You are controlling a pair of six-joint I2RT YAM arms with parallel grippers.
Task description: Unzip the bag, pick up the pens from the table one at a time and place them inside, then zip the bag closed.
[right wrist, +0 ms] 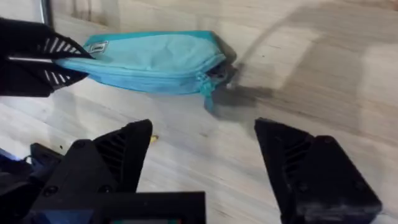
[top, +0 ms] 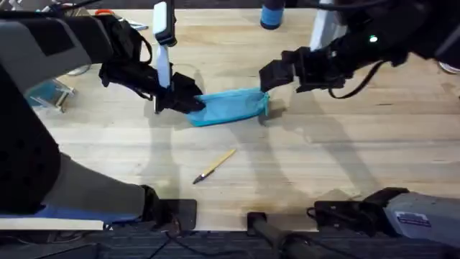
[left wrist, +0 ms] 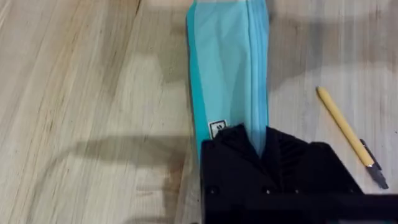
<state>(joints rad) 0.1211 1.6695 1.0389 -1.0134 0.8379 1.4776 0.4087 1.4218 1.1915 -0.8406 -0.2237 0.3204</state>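
Note:
The light blue bag (top: 231, 106) lies lengthwise in the middle of the table (top: 345, 158). My left gripper (top: 188, 101) is shut on its left end, and the black fingers (left wrist: 258, 140) pinch the fabric by a small label. My right gripper (top: 270, 75) hovers open just behind the bag's right end, a little apart from it. Its two fingers (right wrist: 124, 155) stand wide, with the bag (right wrist: 155, 59) and the zipper pull (right wrist: 214, 73) beyond them. A tan pen (top: 214, 165) with a dark tip lies on the table in front of the bag, also in the left wrist view as the pen (left wrist: 345, 127).
A dark blue cylinder (top: 272, 13) stands at the table's far edge. A clear plastic object (top: 50, 93) sits at the far left. Bare tabletop stretches to the right of the bag and in front of it.

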